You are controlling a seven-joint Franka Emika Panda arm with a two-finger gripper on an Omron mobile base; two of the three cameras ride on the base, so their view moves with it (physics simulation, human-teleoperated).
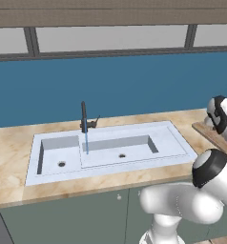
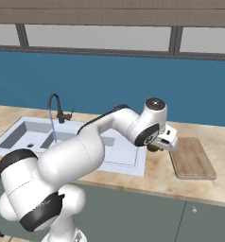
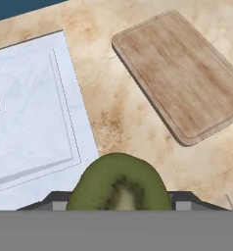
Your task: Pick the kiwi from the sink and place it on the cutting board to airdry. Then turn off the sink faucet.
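My gripper is shut on the kiwi, a green cut half with a pale core that sits between the two dark fingertips. In the right base view the gripper hangs over the countertop between the sink and the cutting board, with the kiwi a dark lump under the hand. The cutting board lies bare up and to the right in the hand view, and the sink's white drainboard is at the left. A blue stream runs from the sink faucet into the sink.
The marbled beige countertop separates the sink's edge from the board. A blue wall runs behind the counter under a row of windows. The cutting board's corner peeks out beside my arm at the right. Grey cabinet fronts sit below the counter.
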